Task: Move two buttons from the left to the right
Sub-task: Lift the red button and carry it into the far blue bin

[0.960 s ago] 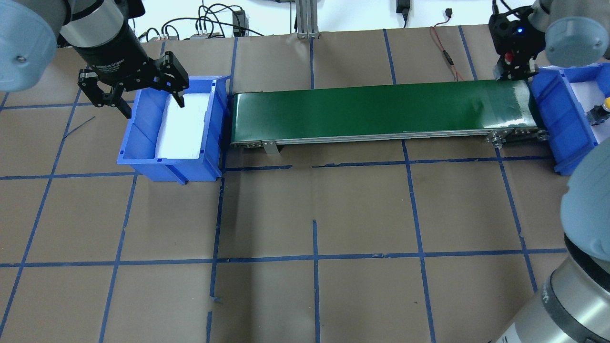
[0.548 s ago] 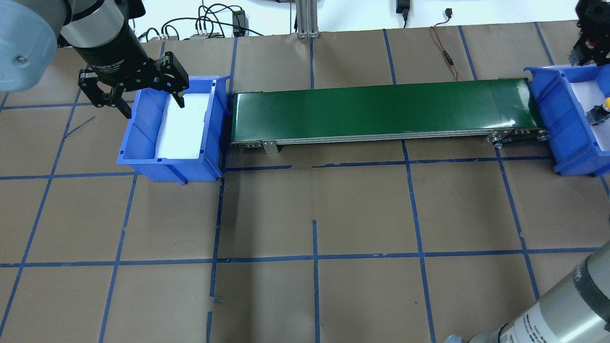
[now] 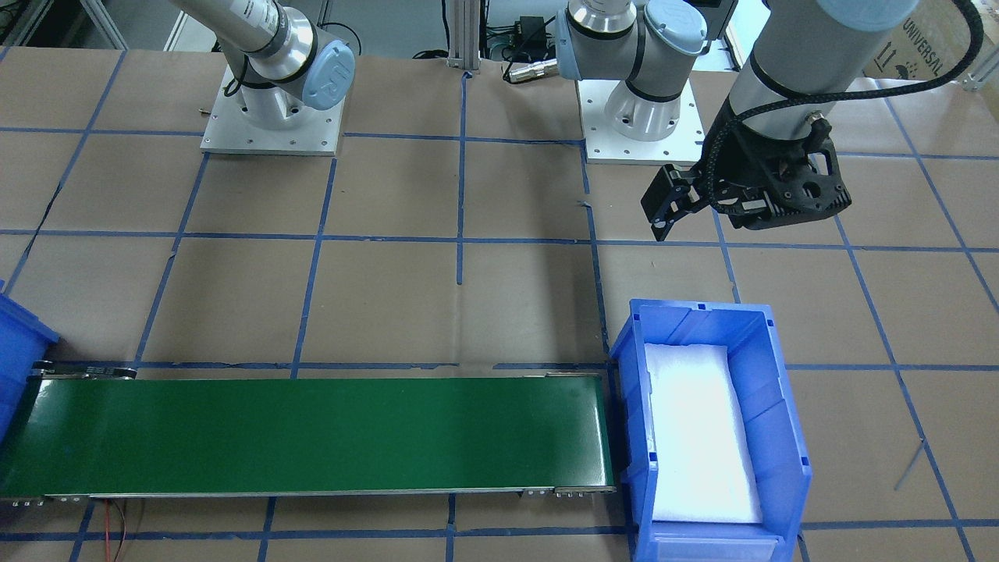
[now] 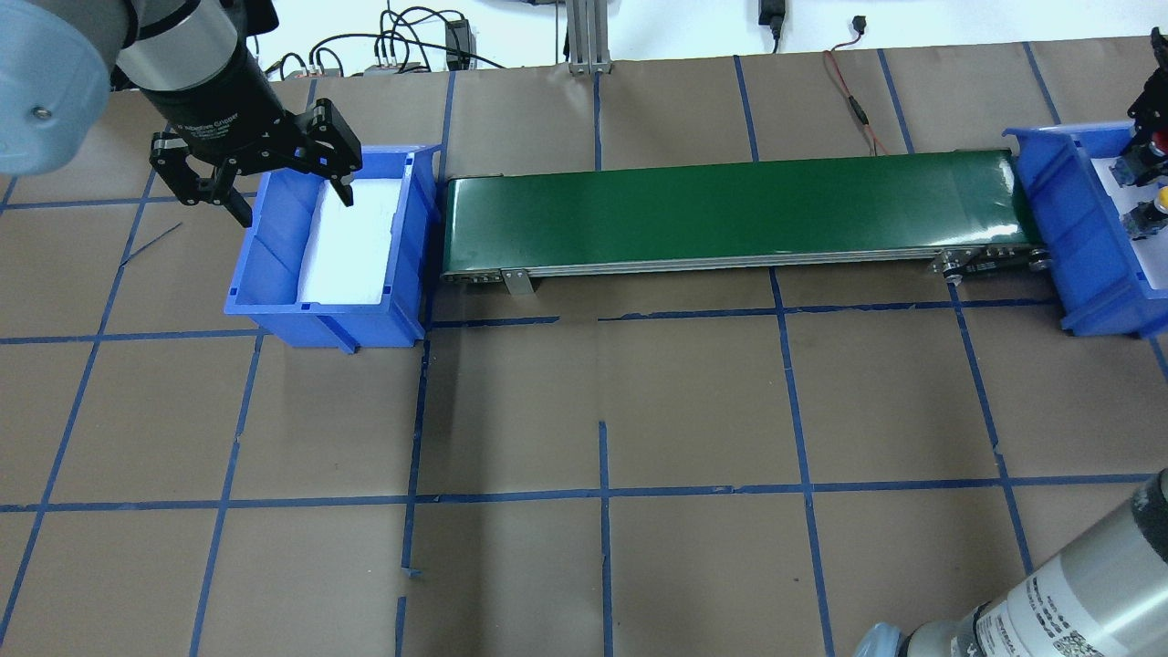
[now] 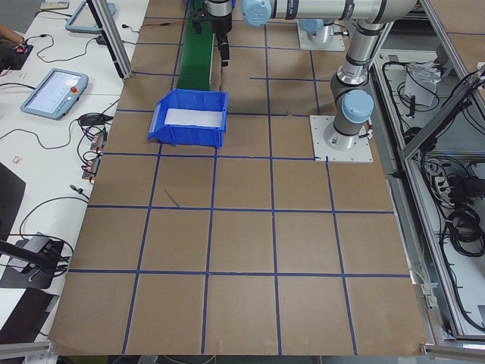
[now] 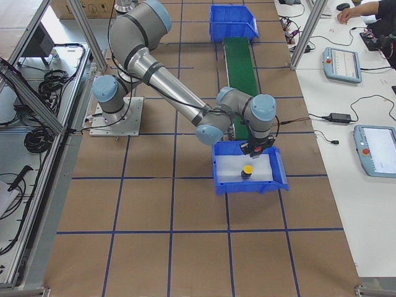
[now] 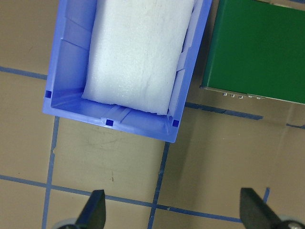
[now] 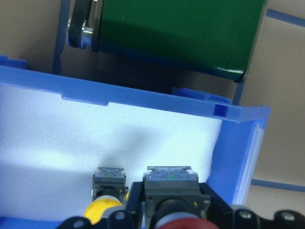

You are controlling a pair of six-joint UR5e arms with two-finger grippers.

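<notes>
The right gripper point(image 8: 171, 214) is clamping the red button point(image 8: 170, 188) over the right bin point(image 8: 143, 98), beside the yellow button point(image 8: 108, 191) lying on its foam. The left gripper point(image 4: 294, 203) is hanging with jaws spread near the left bin point(image 4: 274, 246).

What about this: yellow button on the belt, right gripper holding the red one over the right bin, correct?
No, the right wrist view shows the yellow button in the right bin, not on the belt. The right gripper holds the red one over it.

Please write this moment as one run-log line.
left pincer: open, near left bin | right pincer: shut on red button, over right bin | yellow button: in right bin
</notes>
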